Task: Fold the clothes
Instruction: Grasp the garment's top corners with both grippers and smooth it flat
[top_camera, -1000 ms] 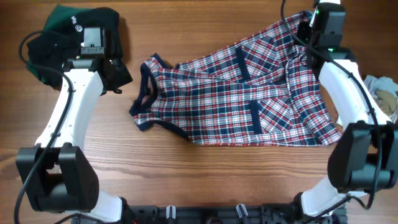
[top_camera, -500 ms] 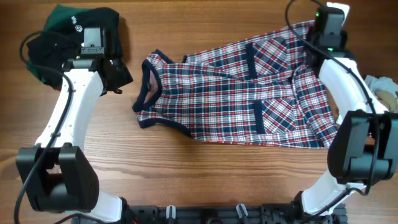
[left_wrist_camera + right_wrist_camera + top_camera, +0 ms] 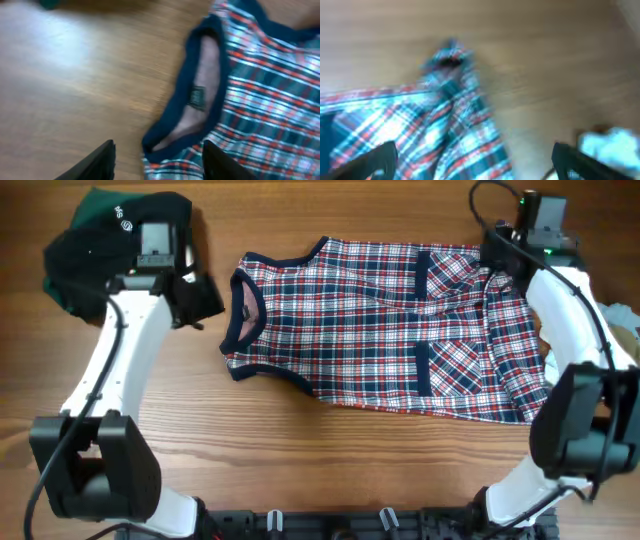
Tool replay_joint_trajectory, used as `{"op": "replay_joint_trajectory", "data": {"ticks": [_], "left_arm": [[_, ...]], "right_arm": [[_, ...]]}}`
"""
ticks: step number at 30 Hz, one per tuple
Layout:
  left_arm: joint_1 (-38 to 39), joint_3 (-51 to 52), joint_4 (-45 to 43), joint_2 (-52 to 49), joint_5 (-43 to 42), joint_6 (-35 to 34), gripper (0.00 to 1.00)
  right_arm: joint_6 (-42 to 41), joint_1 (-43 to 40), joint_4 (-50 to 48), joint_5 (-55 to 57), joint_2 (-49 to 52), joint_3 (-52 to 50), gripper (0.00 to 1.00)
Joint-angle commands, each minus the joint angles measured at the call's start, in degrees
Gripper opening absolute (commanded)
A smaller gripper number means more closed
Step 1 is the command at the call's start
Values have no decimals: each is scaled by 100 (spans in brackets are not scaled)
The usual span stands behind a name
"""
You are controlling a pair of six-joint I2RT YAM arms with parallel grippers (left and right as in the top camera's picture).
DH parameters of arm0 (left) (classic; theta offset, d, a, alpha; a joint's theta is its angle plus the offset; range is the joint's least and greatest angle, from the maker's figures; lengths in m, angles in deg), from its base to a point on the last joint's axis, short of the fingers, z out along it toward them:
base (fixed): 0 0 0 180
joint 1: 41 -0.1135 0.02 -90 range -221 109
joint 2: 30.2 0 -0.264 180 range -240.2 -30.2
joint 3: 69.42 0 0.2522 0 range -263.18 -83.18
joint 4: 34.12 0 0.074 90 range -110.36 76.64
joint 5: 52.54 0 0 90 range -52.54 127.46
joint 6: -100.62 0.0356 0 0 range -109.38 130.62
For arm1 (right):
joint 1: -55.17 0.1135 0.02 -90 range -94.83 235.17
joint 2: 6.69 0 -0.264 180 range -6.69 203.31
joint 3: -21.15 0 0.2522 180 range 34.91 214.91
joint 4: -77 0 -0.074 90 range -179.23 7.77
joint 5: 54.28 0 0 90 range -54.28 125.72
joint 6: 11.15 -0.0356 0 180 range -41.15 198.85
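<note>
You have the plaid garment [image 3: 370, 330] spread nearly flat across the middle of the wooden surface [image 3: 330, 450]. Its navy-trimmed neck opening [image 3: 243, 305] points toward the left arm and its hem toward the right arm. Your left tool [image 3: 203, 298] sits near the neck but apart from it, and a dark green and black heap of clothing [image 3: 95, 235] lies just beyond it. Your right tool [image 3: 493, 250] is at the garment's far right corner. You cannot tell from above whether it touches the cloth. A pale crumpled item [image 3: 622, 320] lies at the right edge.
</note>
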Motion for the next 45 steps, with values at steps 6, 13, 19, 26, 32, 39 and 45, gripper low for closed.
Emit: {"op": "replay_joint_trajectory", "data": {"ticks": [6,13,19,26,32,39,45], "left_arm": [[1099,-70,-396,-448,-763,367,56],[1270,-72,-1178,-1403,-1261,664,44],[1333,-70,-1392,-1655,-1261,796,34],[1333,-70,-1440,-1928,-1364,791,4],[1327,-70,-1447,-2015,-1311,787,4],[1143,-70,-1244,-2081,-962,566,4],[927,-68,-1200,-2177,-798,387,4]], "right_arm": [[-433,658,1499,-2924,-691,278,100],[-752,774,1443,-2758,-634,116,100],[-750,774,1443,-2758,-632,116,100],[-782,774,1447,-2761,-632,116,100],[-796,774,1445,-2758,-632,116,99],[-796,774,1473,-2761,-632,116,100],[-796,774,1488,-2758,-632,116,100]]}}
